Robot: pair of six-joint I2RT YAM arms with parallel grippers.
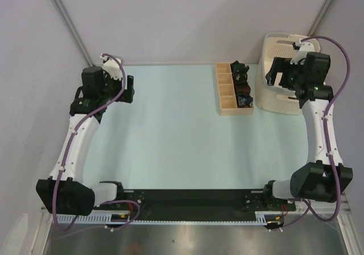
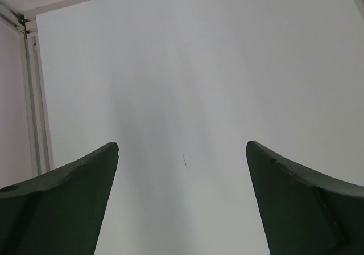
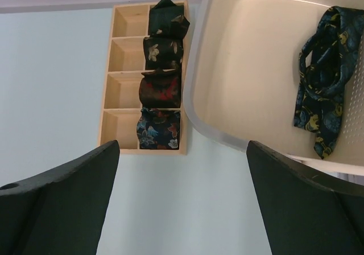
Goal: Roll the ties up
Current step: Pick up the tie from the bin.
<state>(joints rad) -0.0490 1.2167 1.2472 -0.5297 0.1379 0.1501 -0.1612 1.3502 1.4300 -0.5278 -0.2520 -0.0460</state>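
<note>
Tie (image 3: 323,78) (in basket (image 3: 250,67)) — beyond right claw (image 3: 182,145)

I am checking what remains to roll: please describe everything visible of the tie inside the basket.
The tie is dark navy fabric with a blue, teal and yellow floral print. It lies unrolled, loosely bunched and looped, in the cream plastic basket, which alone touches it. The open right tool hovers apart from it.
</note>
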